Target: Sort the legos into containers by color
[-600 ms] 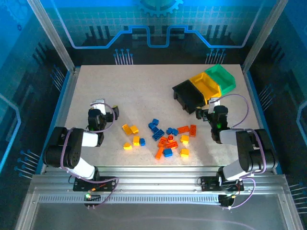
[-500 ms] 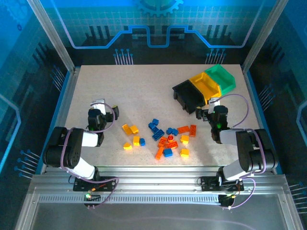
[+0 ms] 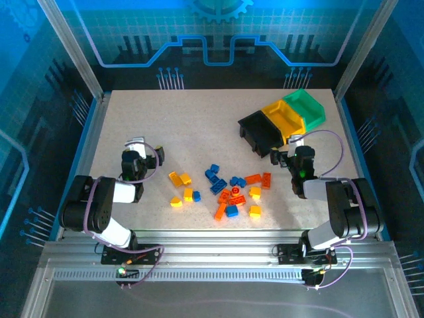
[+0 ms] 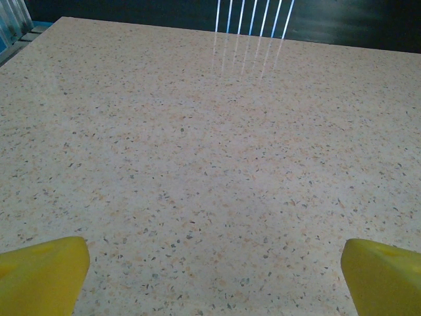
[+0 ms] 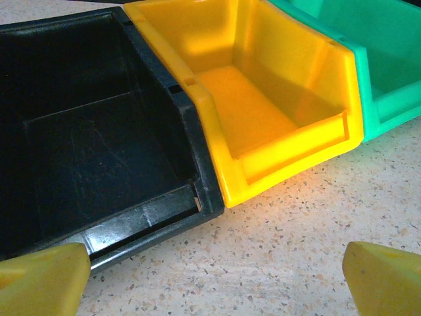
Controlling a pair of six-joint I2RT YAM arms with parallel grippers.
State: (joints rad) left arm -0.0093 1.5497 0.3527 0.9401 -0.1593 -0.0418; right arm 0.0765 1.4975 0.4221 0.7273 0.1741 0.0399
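The legos (image 3: 225,189) lie scattered mid-table (image 3: 199,119), between the arms and apparently about equally near each. Left tool (image 4: 210,280) and right tool (image 5: 210,280) gape wide, empty. The right faces the containers (image 5: 197,105), away from the bricks.

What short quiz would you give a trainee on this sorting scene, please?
1. True or false: the yellow bin already holds legos.
2. Which bin lies nearest the loose legos? A black, B yellow, C green.
3. Which gripper faces the bins?
Key: 1 false; 2 A, the black bin; 3 the right gripper.
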